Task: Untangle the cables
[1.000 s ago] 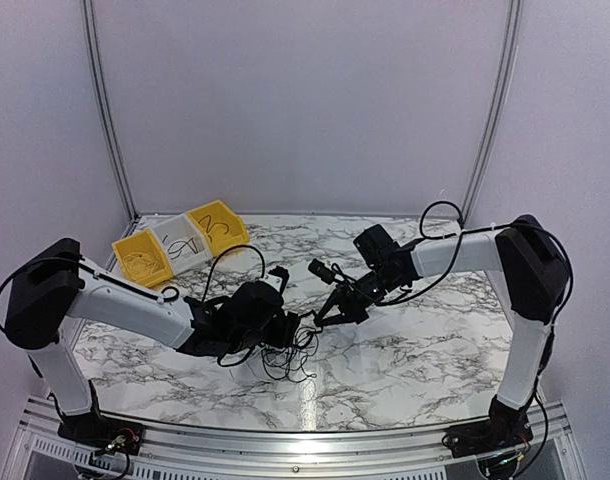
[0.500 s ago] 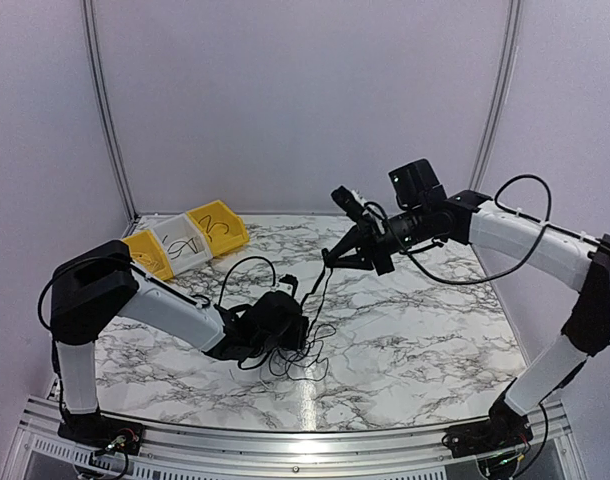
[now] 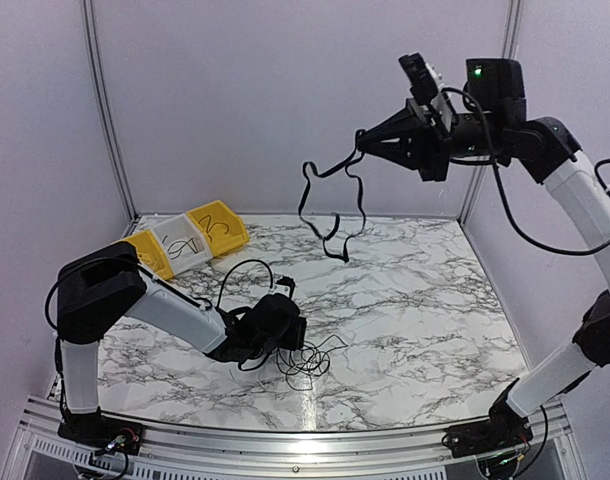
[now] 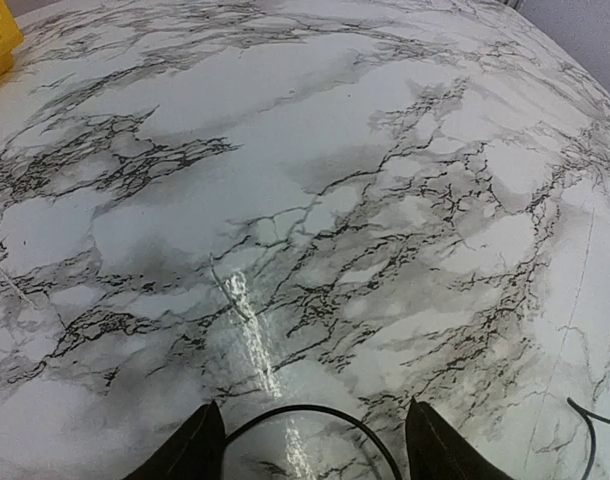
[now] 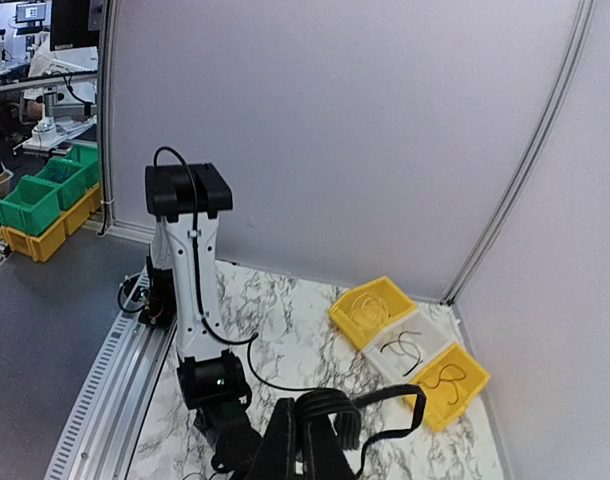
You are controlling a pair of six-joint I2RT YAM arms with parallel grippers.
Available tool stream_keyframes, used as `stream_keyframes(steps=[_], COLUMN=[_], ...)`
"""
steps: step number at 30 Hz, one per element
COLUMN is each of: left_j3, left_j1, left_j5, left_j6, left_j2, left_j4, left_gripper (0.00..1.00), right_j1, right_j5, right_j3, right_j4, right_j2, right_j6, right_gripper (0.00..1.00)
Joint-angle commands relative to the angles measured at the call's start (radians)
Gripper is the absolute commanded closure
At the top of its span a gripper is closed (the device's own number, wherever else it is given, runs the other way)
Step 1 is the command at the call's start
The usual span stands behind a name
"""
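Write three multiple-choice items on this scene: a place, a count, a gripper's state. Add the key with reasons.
1. Where is the lifted cable? A. in the white bin; B. hanging from the right gripper, clear of the table; C. draped over the left arm.
2. How many bins stand at the far left corner? A. two; B. three; C. five.
3. How is the left gripper? A. open, low over the table; B. shut on a cable; C. raised high.
Key: 1 B, it dangles from the raised gripper; 2 B, yellow, white, yellow; 3 A, the left wrist view shows its fingers apart.
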Motion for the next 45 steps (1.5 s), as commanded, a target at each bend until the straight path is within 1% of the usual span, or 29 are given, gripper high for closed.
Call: stream_keyframes(steps=[1,4,6,9,16,19,25,31,34,37,41,45], left_j3=[-0.018,-0.021,-0.029,-0.054,-0.115,-0.137,-0.168,-0.167,-0.156,-0.131,-0.077,-0.022], left_j1=[0.012,0.013,0.013,0.013,0.013,0.012,0.012,0.001,-0.003,-0.004,-0.010,-0.021], left_j5=[0.007,0.008,0.012,0.005,0.016,-0.004,-0.039,-0.006,0.071,0.166,0.285,0.335], left_j6=[-0.005,0.009,0.035,0.077,0.141,0.162,0.208,0.327,0.391,0.441,0.480,0.520], left_j2=[0.026,0.013,-0.016,-0.085,-0.280,-0.346,-0.462,-0.559,-0.592,-0.600,-0.575,-0.531], left_j4=[-0.049,-0.045,-0.037,-0.025,-0.016,-0.016,-0.030,-0.030,-0.025,-0.012,0.009,0.021], left_gripper=[0.35,0.35,0.35,0.33,0.30,0.29,0.28,0.29,0.29,0.33,0.36,0.37], right_j1=[-0.003,-0.003,-0.003,-0.004,-0.007,-0.011,-0.013,-0.013,-0.013,-0.013,-0.012,-0.012], right_j5=[0.001,0.023,0.038,0.055,0.110,0.123,0.129,0.107,0.086,0.065,0.052,0.032], right_j3=[0.116,0.135,0.114,0.038,-0.211,-0.287,-0.367,-0.418,-0.443,-0.461,-0.474,-0.479], right_j4=[-0.040,-0.041,-0.038,-0.022,0.048,0.080,0.121,0.147,0.152,0.149,0.158,0.160], right_j2=[-0.027,-0.028,-0.027,-0.036,-0.079,-0.088,-0.084,-0.068,-0.062,-0.053,-0.049,-0.047], right_j6=[0.012,0.010,0.000,-0.013,-0.048,-0.053,-0.054,-0.067,-0.072,-0.083,-0.076,-0.073], right_gripper=[1.00,1.00,1.00,1.00,1.00,1.00,1.00,1.00,1.00,1.00,1.00,1.00])
